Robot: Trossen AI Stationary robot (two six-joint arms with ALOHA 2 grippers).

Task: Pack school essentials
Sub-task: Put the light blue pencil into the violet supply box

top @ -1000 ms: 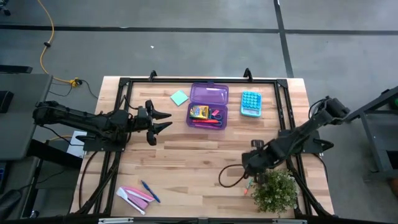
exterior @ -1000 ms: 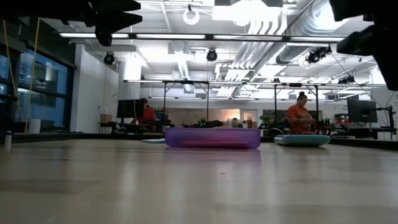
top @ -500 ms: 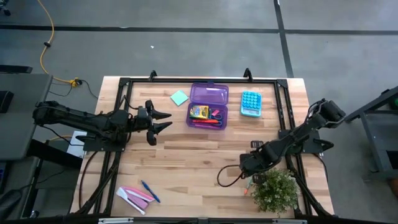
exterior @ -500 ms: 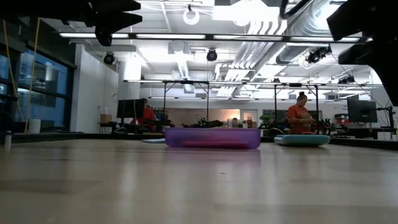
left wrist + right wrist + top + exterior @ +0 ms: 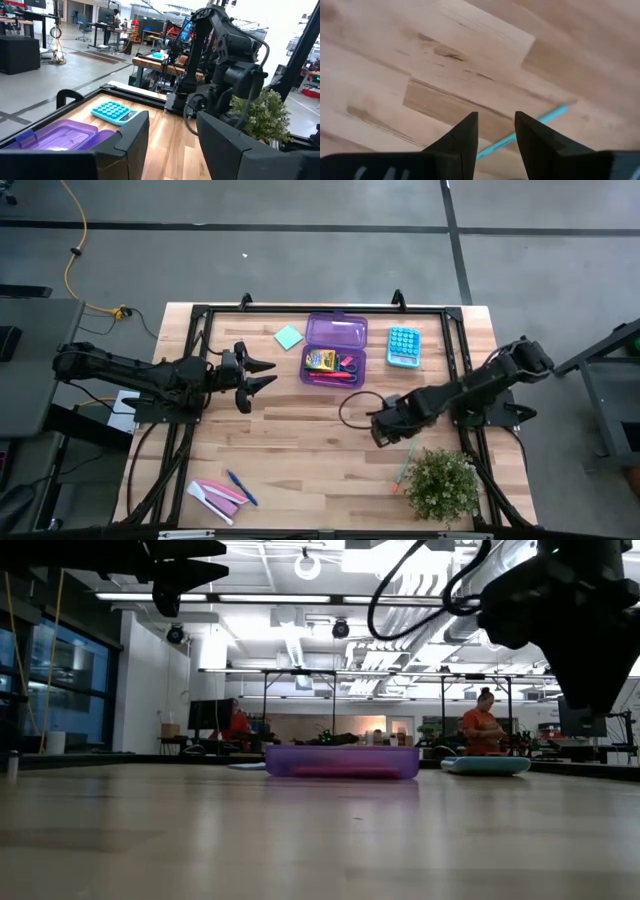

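My right gripper (image 5: 378, 430) hangs over bare wood in the middle of the table (image 5: 300, 450), in front of the purple pencil case (image 5: 335, 350). Its jaws stand spread and hold nothing. In the right wrist view they frame a light-blue pen (image 5: 520, 134) lying flat on the planks, which I judge to be my pick target; the spread leaves room for the jaws to drop on either side of it.

My left gripper (image 5: 262, 374) waits beside the case, jaws spread and empty, clear of the right arm's path.

The case lies open with the yellow crayon box (image 5: 319, 360) and blue-handled scissors (image 5: 346, 364) inside. Not yet packed: the green sticky-note pad (image 5: 288, 337) beside the case, and a blue pen (image 5: 240, 486) at the front left corner.
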